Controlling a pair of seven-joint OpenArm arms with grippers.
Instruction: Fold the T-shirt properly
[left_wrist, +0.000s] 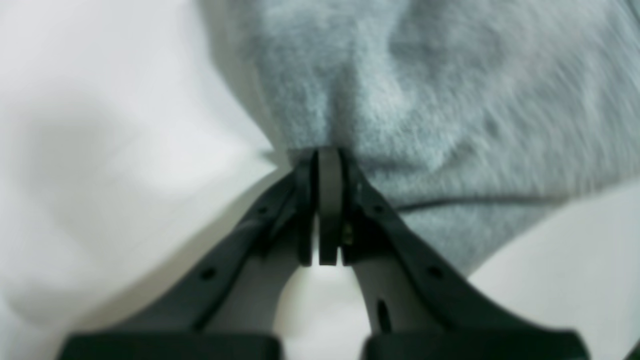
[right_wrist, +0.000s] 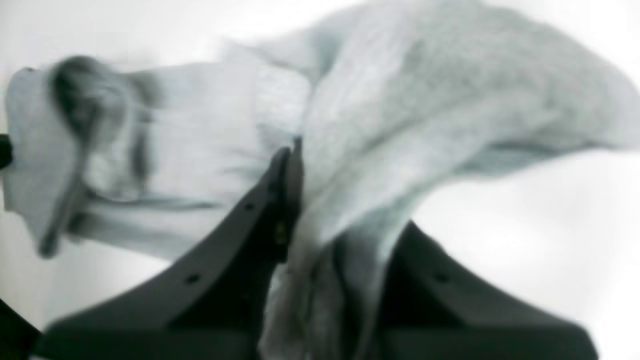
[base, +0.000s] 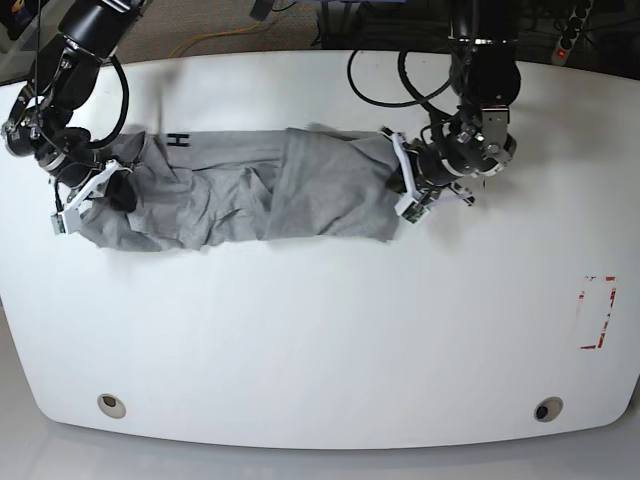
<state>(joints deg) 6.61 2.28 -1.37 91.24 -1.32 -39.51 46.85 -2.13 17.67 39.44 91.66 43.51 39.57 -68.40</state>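
The grey T-shirt (base: 250, 190) lies bunched in a long wrinkled band across the white table (base: 320, 330), with a black letter H (base: 178, 140) showing near its left end. My left gripper (base: 398, 188) is at the shirt's right end. In the left wrist view, that gripper (left_wrist: 327, 157) is shut on the edge of the T-shirt (left_wrist: 425, 100). My right gripper (base: 115, 190) is at the shirt's left end. In the right wrist view, this gripper (right_wrist: 312, 165) is closed with a bunch of the T-shirt (right_wrist: 400, 100) running between its fingers (right_wrist: 272, 210).
A red-and-white marker (base: 598, 312) sits near the table's right edge. Two round holes (base: 112, 405) (base: 545, 409) lie along the front edge. Cables (base: 380, 80) hang from the arm at the back.
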